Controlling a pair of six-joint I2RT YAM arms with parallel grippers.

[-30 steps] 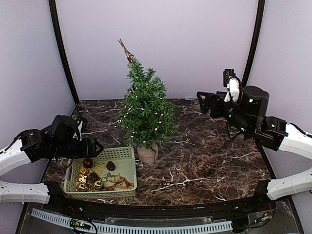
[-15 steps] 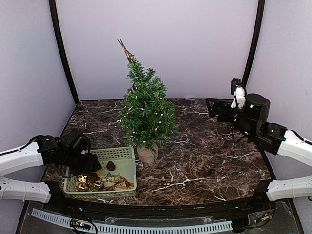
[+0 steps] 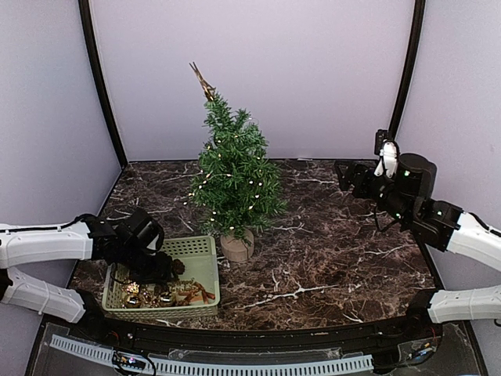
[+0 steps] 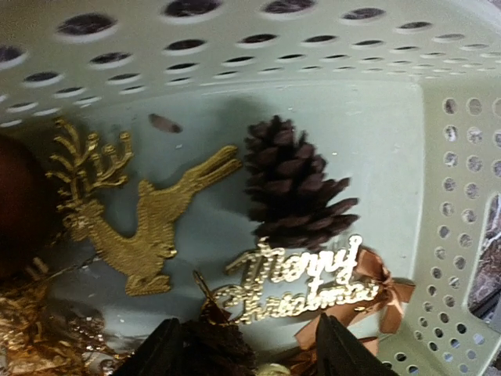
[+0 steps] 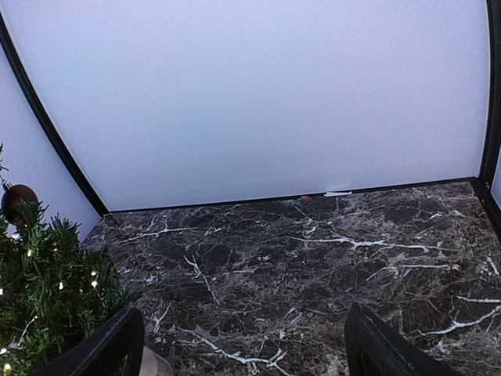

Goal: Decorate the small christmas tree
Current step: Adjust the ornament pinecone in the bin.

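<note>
**Left gripper low in the ornament basket**

The small dark-green bristly christmas tree stands upright on the dark marble table, just right of the pale green perforated plastic basket. The right gripper hangs spread and empty, well to the right. The left gripper sits inside the basket, jaws apart around a dark brown cone, unclamped. Close squarely on that one piece and lift straight. Also inside: dark red bauble, gold glitter reindeer, brown pine cone, gold "Merry Christmas" sign, brown ribbon bow.
</note>
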